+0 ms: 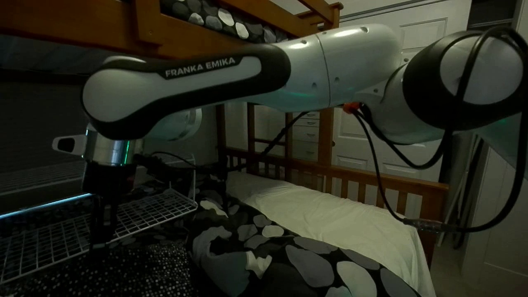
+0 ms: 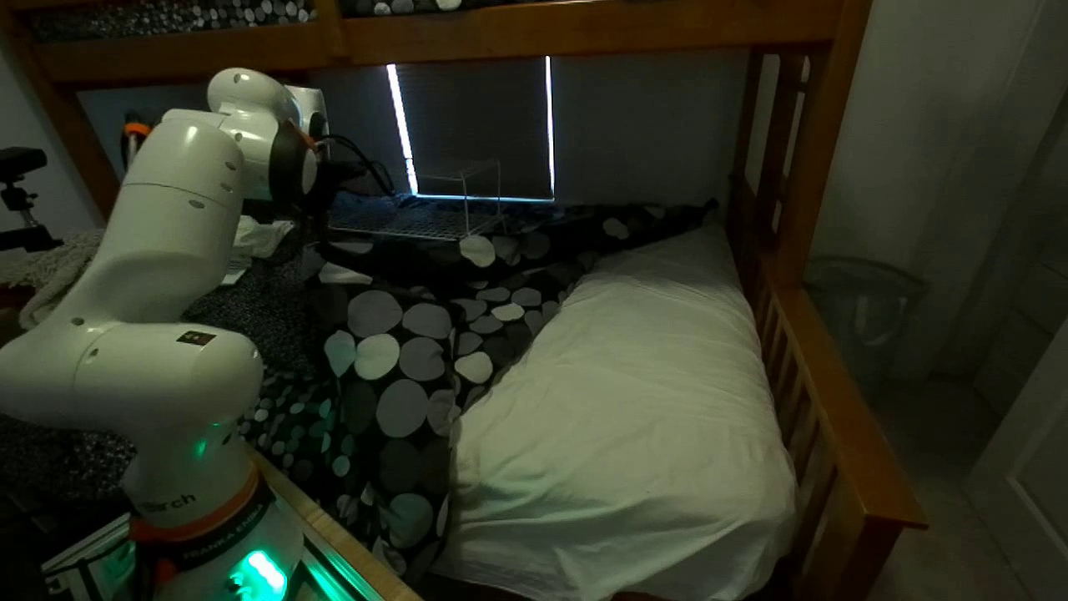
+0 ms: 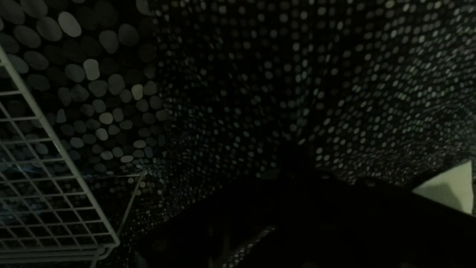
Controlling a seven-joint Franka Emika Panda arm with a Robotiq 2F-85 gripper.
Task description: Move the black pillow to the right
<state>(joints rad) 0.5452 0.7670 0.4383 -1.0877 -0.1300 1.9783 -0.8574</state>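
Note:
The black pillow, dark fabric with fine white speckles, lies at the lower left in an exterior view (image 1: 140, 268). It also shows, partly behind the arm, in an exterior view (image 2: 267, 313). It fills most of the wrist view (image 3: 256, 93), where its folds run toward the fingertips. My gripper (image 1: 99, 244) points down at the pillow's surface beside the wire rack. In the wrist view the gripper (image 3: 293, 150) is very dark; its fingers appear together, pinching the pillow's fabric. The gripper also shows dimly in an exterior view (image 2: 319, 238).
A white wire rack (image 1: 156, 208) stands close beside the gripper, also in the wrist view (image 3: 55, 141). The pebble-blotched bedspread (image 2: 400, 359) and cream sheet (image 2: 626, 401) lie beside the pillow. The upper bunk's beam (image 2: 584, 37) runs overhead. A wooden rail (image 2: 834, 426) bounds the bed.

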